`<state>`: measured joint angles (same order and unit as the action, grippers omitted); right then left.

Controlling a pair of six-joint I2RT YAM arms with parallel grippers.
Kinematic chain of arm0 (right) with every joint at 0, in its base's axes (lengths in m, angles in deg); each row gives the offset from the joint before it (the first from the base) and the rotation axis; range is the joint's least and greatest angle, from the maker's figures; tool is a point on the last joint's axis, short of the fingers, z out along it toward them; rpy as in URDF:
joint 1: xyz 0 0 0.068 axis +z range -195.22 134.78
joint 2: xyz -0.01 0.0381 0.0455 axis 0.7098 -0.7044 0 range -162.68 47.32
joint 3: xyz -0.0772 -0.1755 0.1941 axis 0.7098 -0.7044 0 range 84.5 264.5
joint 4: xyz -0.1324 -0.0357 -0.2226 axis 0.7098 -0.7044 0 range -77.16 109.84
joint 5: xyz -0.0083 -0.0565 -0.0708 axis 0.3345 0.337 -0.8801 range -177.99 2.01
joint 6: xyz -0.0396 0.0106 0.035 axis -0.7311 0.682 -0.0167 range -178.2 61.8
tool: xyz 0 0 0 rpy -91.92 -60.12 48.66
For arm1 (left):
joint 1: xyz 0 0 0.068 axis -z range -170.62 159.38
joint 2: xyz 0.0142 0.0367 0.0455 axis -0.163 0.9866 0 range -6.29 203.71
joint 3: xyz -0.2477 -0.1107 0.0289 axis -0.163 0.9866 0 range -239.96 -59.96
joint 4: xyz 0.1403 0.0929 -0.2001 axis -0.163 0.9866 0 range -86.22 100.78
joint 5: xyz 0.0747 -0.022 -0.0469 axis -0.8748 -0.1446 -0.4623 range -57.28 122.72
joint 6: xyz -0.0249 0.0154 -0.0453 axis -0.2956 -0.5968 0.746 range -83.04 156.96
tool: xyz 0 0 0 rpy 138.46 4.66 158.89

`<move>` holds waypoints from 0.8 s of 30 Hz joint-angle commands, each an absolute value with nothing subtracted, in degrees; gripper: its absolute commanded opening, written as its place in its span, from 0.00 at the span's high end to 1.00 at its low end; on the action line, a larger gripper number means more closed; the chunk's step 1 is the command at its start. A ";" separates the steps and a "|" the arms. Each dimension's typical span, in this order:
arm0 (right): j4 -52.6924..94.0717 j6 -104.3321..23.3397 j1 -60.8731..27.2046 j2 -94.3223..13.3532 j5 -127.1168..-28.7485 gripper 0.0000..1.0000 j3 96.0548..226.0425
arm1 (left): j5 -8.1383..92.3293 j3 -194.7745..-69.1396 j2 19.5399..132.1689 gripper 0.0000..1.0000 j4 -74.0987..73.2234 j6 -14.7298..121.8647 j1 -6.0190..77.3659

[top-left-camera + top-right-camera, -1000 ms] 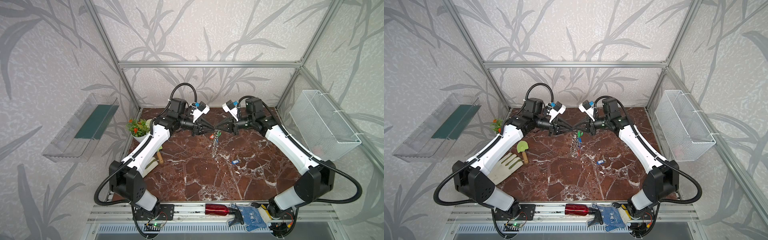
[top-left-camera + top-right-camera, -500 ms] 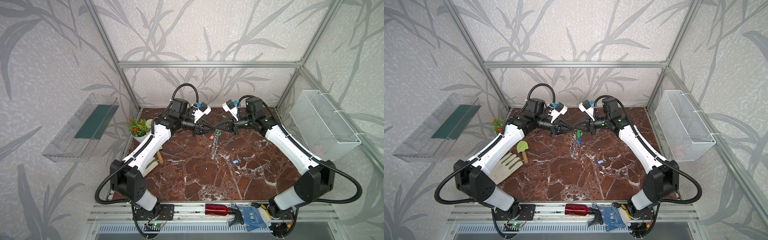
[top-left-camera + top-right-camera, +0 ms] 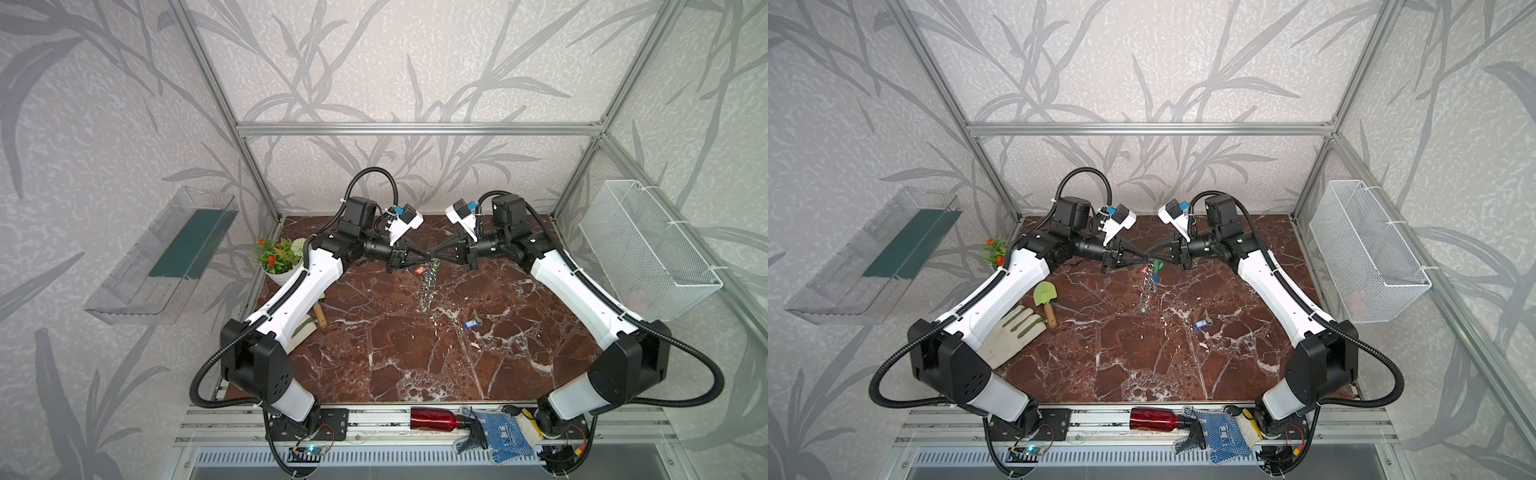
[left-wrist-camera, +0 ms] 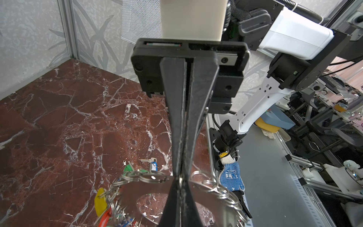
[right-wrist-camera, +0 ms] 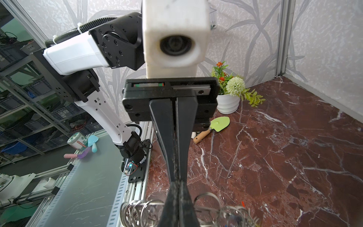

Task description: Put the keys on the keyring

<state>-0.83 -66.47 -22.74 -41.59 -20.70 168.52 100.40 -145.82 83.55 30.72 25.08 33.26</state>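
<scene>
Your left tool [image 3: 424,254] and right tool [image 3: 437,253] are both pinched onto the keyring [image 3: 427,286], which dangles over the back middle of the bench [image 3: 374,353]. A blue-tagged key [image 3: 471,323] lies loose nearer the right edge. The trowel [image 3: 1044,297] and glove [image 3: 1009,336] sit by the left edge.

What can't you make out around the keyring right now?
Lower part of the keyring: cut off by left wrist view's edge; edge-on in both top views.
Where the left gripper bites: hidden by its fingers, left wrist view.
Label on the blue-tagged key: too small, top views.
</scene>
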 commanded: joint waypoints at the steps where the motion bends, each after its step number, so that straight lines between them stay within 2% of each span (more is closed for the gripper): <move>1: 1.33 -65.53 -22.33 -40.25 -20.05 0.85 168.78 | 97.69 -142.46 81.62 1.00 17.32 32.54 33.77; 2: 2.02 -64.89 -22.57 -40.09 -20.37 0.78 168.67 | 97.23 -140.19 80.57 1.00 12.48 35.50 33.82; 8: 15.19 -53.42 -25.46 -37.51 -19.08 0.56 165.35 | 93.94 -131.85 76.28 1.00 -4.65 44.85 34.82; 10: 22.63 -47.62 -27.23 -36.38 -19.38 0.52 162.79 | 92.68 -130.22 75.31 1.00 -7.27 46.05 35.50; 14: 35.53 -35.92 -29.56 -35.23 -19.76 0.51 158.34 | 89.16 -125.29 72.83 1.00 -16.13 48.76 37.21; 24: 44.44 -27.87 -29.79 -34.59 -19.14 0.54 153.52 | 80.03 -114.73 73.75 1.00 -48.87 63.43 39.30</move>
<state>37.69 -32.90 -29.91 -36.21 -20.44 154.36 83.66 -115.33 73.85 -31.94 57.23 38.88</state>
